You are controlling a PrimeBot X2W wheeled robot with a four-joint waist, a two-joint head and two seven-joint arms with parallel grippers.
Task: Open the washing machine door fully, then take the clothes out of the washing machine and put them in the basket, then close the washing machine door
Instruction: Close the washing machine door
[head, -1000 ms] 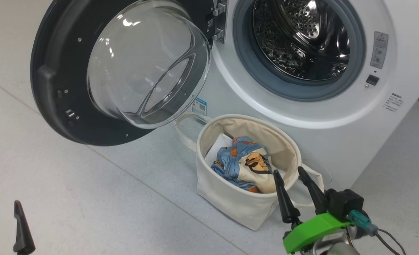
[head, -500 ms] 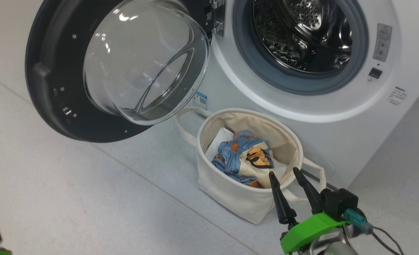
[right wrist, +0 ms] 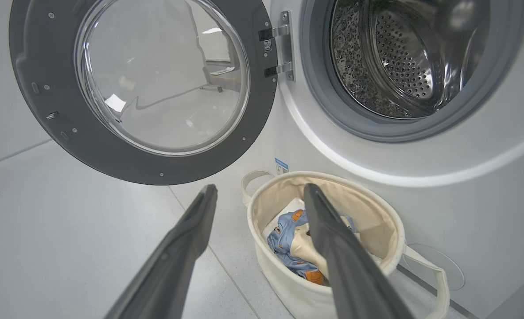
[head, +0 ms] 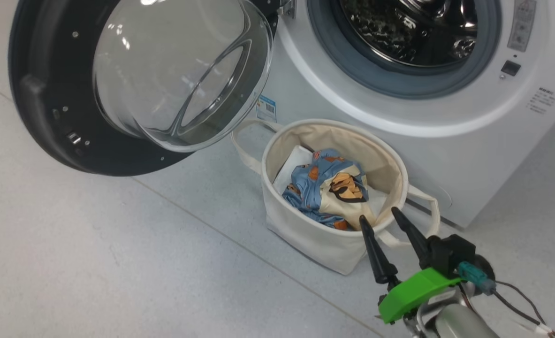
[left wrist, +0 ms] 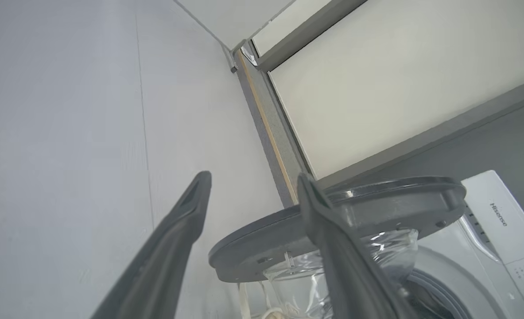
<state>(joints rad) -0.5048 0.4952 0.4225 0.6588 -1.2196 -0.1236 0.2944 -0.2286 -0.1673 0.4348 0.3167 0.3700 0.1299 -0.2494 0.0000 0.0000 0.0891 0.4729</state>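
— How is the washing machine door (head: pixel 178 75) found?
— Swung wide open, its grey inner side and glass bowl shown; the white washing machine (head: pixel 446 155) is uncovered.
— And the clothes (head: pixel 326 188)?
— Bunched, blue and bear-printed, inside the cream basket (head: pixel 305 230), which is stood upright just before the machine.
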